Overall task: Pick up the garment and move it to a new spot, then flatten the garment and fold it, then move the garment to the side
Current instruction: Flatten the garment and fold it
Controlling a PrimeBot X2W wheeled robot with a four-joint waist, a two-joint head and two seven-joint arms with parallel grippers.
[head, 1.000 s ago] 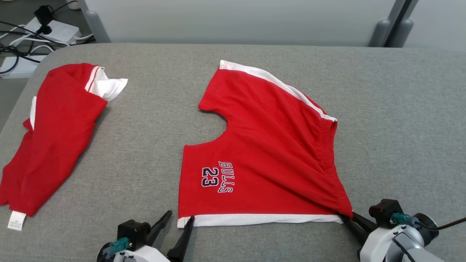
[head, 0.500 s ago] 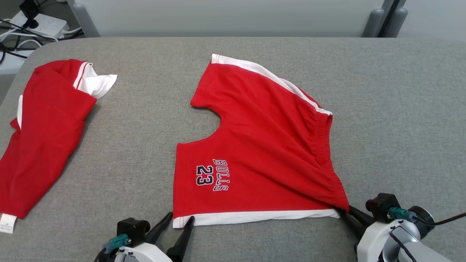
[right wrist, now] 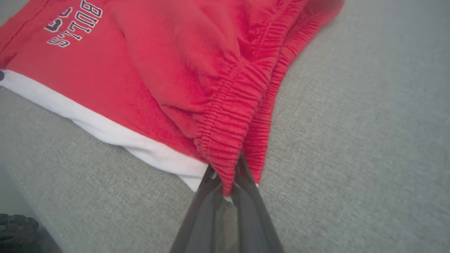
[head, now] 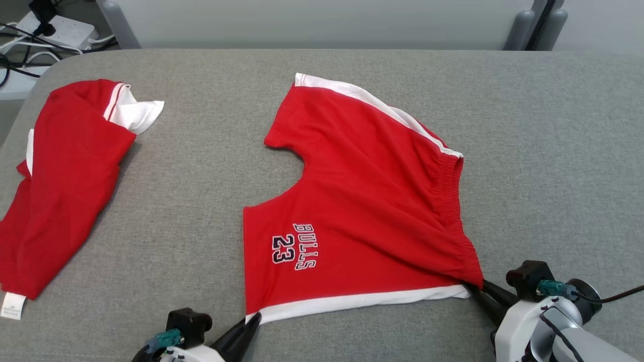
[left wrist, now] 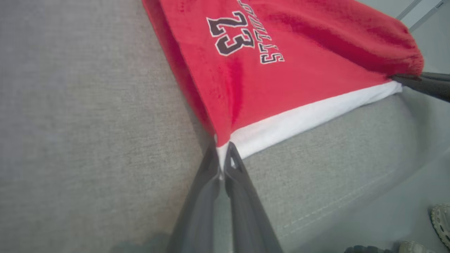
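Observation:
The garment [head: 362, 201] is a pair of red shorts with white side stripes and "BULLS 23" print, spread on the grey table [head: 211, 166]. My left gripper [head: 251, 321] is shut on the near left leg-hem corner, where the white stripe ends. In the left wrist view the garment [left wrist: 281, 70] rises slightly from my left gripper [left wrist: 222, 154]. My right gripper [head: 473, 290] is shut on the near right corner, at the elastic waistband. The right wrist view shows the garment [right wrist: 197, 77] waistband bunched into my right gripper [right wrist: 230, 182].
A second red and white garment [head: 65, 176] lies crumpled at the table's left edge. Power strips and cables [head: 45, 30] sit on the floor beyond the far left corner. Open grey surface lies between the two garments and to the right.
My left gripper has shut on the hem corner, which it stood open beside before, and drawn it slightly nearer. The right gripper keeps its hold. The camera shifted a little.

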